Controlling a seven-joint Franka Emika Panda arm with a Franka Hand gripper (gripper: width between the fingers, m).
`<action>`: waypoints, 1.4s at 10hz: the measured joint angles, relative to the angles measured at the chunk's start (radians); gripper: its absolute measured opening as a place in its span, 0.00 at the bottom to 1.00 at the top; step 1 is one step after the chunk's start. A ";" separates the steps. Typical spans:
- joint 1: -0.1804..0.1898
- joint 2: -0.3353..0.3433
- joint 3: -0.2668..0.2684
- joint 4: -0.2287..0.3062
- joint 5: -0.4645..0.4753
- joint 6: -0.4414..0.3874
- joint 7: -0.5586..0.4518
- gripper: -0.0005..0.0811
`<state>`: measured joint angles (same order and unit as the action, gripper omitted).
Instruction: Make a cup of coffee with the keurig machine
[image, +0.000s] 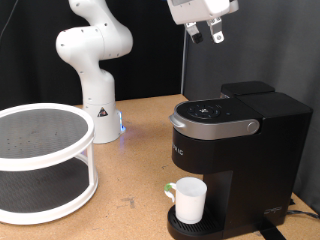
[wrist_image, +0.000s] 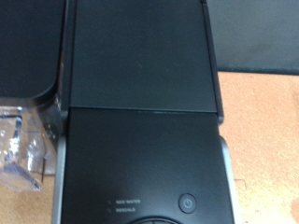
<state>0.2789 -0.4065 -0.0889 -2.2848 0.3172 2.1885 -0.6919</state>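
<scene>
The black keurig machine (image: 235, 135) stands at the exterior view's right, its lid with the silver-grey handle band down. The white cup (image: 188, 199) stands on the round drip tray under the brew head. My gripper (image: 207, 34) hangs high above the machine at the exterior view's top, its fingers apart and empty. The wrist view looks straight down on the machine's black top (wrist_image: 140, 103), with the power button (wrist_image: 186, 202) showing; the fingers do not show there.
A white two-tier round rack (image: 40, 160) stands at the exterior view's left. The white robot arm base (image: 95, 70) stands behind it on the wooden table (image: 135, 180). A clear plastic item (wrist_image: 19, 145) lies beside the machine.
</scene>
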 joint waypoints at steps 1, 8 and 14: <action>0.000 0.014 0.001 0.015 -0.018 -0.005 0.001 0.99; -0.001 0.180 -0.011 0.120 -0.032 -0.058 0.001 0.99; -0.002 0.225 -0.007 0.048 -0.141 0.084 -0.007 0.99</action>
<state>0.2773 -0.1811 -0.0957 -2.2372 0.1761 2.2728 -0.6993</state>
